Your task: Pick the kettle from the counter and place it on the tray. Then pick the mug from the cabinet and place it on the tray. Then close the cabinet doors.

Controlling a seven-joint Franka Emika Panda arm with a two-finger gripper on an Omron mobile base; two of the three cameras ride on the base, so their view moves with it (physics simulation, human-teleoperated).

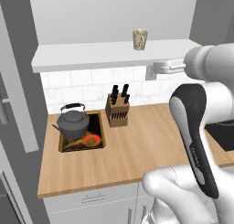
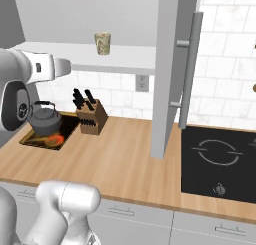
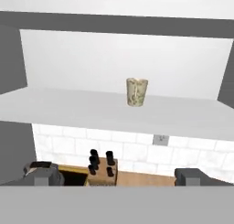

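Note:
The beige mug [image 3: 136, 92] stands upright on the white shelf of the cabinet [image 1: 91, 56], seen from the side as the mug [image 1: 140, 39]. Both cabinet doors [image 2: 170, 74] hang open. My gripper [image 3: 118, 177] is open with nothing between its fingers. It faces the mug from a distance, about level with the shelf and out in front of it. On the left end of the counter [image 1: 137, 150], the dark grey kettle [image 1: 73, 121] sits upright inside the tray [image 1: 98, 129].
A wooden knife block [image 1: 117, 109] stands just right of the tray against the tiled wall. A black cooktop [image 2: 220, 159] is set into the counter's right end. The open right door's long bar handle [image 2: 190, 69] hangs over the counter near the cooktop.

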